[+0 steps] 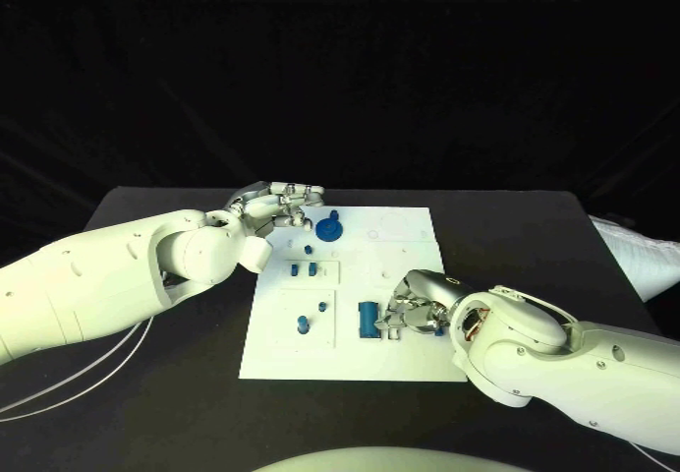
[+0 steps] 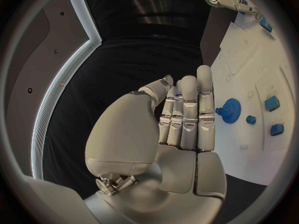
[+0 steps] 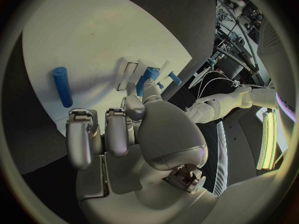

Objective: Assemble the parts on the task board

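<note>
- the white task board point(image 1: 362, 354) lies in the middle of the black bench point(image 1: 538, 246), its long side running away from the robot.
- the left hand point(image 1: 278, 208) hovers at the board's far left corner; in the left wrist view its fingers point(image 2: 189, 115) stand straight and side by side, holding nothing.
- a blue gear point(image 1: 329, 231) stands on the far part of the board, just beside the left hand; it also shows in the left wrist view point(image 2: 229, 107).
- small blue parts point(image 1: 302, 268) sit in the board's middle-left area, with more point(image 1: 302, 322) nearer the robot.
- a blue cylinder point(image 1: 368, 318) lies flat on the near half of the board, just beside the right hand point(image 1: 421, 307); the right wrist view shows it right at the thumb tip.
- the right hand rests over the board's near right edge, fingers point(image 3: 79, 137) curled downward; whether they hold a small piece, i cannot tell.
</note>
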`<act>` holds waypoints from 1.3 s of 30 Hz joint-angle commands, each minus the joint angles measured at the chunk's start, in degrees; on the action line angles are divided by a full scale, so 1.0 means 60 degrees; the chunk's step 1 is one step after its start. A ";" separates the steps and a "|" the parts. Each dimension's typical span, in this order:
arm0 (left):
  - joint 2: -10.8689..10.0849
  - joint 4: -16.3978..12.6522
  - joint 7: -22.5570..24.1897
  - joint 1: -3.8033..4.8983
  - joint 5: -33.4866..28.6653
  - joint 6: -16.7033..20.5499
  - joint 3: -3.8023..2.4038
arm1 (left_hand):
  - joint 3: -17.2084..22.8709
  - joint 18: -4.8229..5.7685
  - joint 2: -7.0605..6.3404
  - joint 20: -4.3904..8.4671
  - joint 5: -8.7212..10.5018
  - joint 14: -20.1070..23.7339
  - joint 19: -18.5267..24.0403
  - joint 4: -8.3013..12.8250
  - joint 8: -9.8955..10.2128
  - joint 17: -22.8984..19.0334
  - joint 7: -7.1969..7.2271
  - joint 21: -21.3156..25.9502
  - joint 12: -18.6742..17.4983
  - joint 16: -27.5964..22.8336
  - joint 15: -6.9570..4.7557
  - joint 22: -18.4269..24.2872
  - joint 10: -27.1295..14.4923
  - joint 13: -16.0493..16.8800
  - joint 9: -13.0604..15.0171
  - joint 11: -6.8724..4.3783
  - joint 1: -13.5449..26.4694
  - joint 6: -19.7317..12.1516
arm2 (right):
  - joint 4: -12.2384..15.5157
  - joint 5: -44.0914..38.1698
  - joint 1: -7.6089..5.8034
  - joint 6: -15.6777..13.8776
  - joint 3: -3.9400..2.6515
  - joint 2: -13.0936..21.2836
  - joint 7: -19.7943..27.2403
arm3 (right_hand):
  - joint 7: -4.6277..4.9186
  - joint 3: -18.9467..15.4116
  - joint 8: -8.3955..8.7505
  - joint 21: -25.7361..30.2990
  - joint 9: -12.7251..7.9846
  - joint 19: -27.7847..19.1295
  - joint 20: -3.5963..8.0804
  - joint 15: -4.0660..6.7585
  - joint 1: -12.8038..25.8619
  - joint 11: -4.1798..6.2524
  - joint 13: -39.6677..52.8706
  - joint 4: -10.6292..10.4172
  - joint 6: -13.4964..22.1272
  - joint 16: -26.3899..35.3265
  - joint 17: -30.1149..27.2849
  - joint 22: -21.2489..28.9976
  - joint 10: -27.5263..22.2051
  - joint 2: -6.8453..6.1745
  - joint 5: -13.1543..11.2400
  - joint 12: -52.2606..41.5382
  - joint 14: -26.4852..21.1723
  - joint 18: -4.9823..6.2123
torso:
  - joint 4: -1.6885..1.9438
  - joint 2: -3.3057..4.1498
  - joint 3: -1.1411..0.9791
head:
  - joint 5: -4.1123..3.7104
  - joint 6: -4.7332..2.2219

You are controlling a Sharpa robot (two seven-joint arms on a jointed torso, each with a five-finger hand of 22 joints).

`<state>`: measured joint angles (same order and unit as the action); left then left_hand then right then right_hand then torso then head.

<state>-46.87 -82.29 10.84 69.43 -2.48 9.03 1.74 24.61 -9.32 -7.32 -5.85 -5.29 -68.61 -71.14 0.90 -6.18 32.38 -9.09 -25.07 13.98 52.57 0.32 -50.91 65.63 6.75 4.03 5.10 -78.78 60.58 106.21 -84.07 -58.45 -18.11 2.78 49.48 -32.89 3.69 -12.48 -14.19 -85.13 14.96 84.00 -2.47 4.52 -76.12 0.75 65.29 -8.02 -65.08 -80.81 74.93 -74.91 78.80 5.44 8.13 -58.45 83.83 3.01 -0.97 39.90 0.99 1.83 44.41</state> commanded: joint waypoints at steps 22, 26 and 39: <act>-0.0050 -0.0018 0.0080 0.0000 0.0013 -0.0115 -0.0006 | -0.0045 -0.0171 0.0055 -0.0008 0.0000 0.0057 0.0038 0.0027 0.0039 -0.0016 -0.0035 0.0049 0.0069 -0.0030 0.0003 0.0017 -0.0062 -0.0008 -0.0009 -0.0008 0.0028 -0.0064 | 0.0504 -0.0312 -0.0446 0.0568 -0.0002 0.2267 0.1265 | 0.0324 0.0138 0.0603 0.0165 -0.0185 -0.0074 -0.0150 -0.0259 -0.0225 -0.0282 -0.1066 0.0103 0.0764 0.0220 0.0107 -0.1044 -0.0806 -0.0131 0.0842 0.1601 0.0563 -0.0104 | -0.0038 0.0000 -0.0007 | -0.0278 -0.0127; -0.0017 0.0011 0.0096 -0.0022 0.0028 -0.0132 -0.0005 | -0.0045 -0.0171 0.0055 -0.0008 0.0000 0.0057 0.0038 0.0027 0.0039 -0.0016 -0.0035 0.0049 0.0069 -0.0030 0.0003 0.0017 -0.0062 -0.0008 -0.0009 -0.0008 0.0028 -0.0064 | 0.0385 -0.0441 -0.0438 0.0899 0.0001 0.2289 0.0909 | 0.0304 0.0085 0.0600 0.0160 -0.0176 -0.0066 -0.0157 -0.0253 -0.0100 -0.0271 -0.1082 0.0014 0.0666 0.0215 0.0123 -0.1056 -0.0772 -0.0169 0.0792 0.1604 0.0568 -0.0105 | -0.0020 -0.0004 0.0007 | -0.0332 -0.0130; -0.0009 0.0033 0.0099 -0.0063 0.0036 -0.0150 -0.0005 | -0.0045 -0.0171 0.0066 -0.0012 -0.0002 0.0065 0.0041 0.0031 0.0031 -0.0020 -0.0034 0.0054 0.0077 -0.0028 0.0007 0.0020 -0.0066 -0.0008 -0.0005 -0.0007 0.0023 -0.0058 | 0.0092 -0.0589 -0.0246 0.1424 0.0008 0.1965 0.0225 | 0.0247 -0.0207 0.0600 0.0176 -0.0130 -0.0072 -0.0143 -0.0230 0.0423 -0.0239 -0.1119 -0.0440 0.0472 0.0255 0.0103 -0.1047 -0.0708 -0.0338 0.0836 0.1615 0.0568 -0.0101 | 0.0000 0.0004 -0.0004 | -0.0296 -0.0095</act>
<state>-46.99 -82.01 10.86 69.07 -2.38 9.00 1.75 24.61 -9.32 -7.32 -5.85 -5.29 -68.61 -71.14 0.89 -6.18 32.35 -9.08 -25.07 14.21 52.58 0.32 -50.87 65.63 6.75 4.04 5.10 -78.78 60.59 106.91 -85.96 -60.08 -12.22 2.81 61.50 -29.22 5.16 -13.72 -10.73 -84.11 14.09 83.48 -2.99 3.48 -74.12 -0.78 58.66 -10.23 -61.79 -79.60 74.91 -74.93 74.39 3.53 12.76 -48.94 84.03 3.03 -0.97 39.88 0.99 -0.02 43.76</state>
